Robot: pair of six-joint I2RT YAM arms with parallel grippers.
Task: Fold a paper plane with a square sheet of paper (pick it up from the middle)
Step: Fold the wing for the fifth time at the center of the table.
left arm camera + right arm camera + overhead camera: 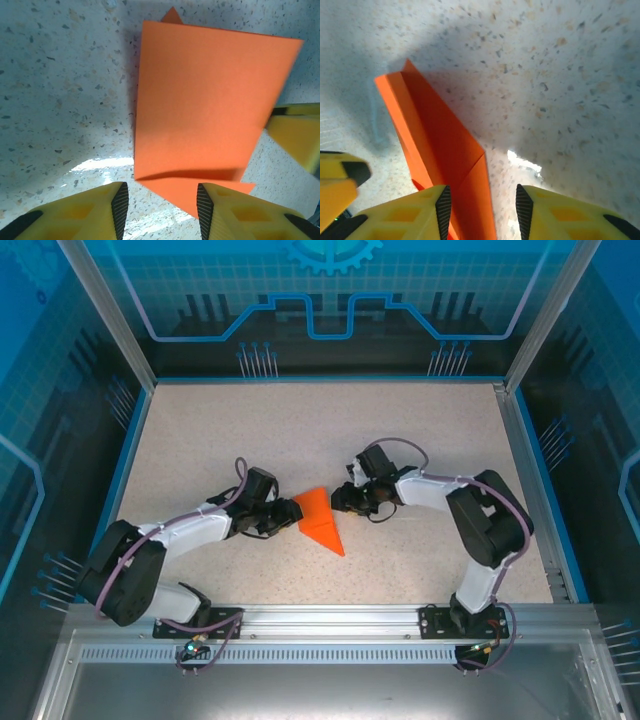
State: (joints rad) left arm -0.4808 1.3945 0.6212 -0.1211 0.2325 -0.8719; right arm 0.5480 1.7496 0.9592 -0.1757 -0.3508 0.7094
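Speckled tabletop carries the creased square sheet of paper (318,522) just ahead of the left gripper (160,200), jaws apart around its near edge, its long axis running out between the equally parted, unclamped jaws of the right gripper (480,202).

We are looking at a pale speckled table (400,430) that is carrying the orange sheet of paper (318,520) near its middle (already creased into a pointed shape), its tip pointing toward the near edge.

Sheet (318,521) on table (250,430); between left fingers (289,511), right fingers (342,499).
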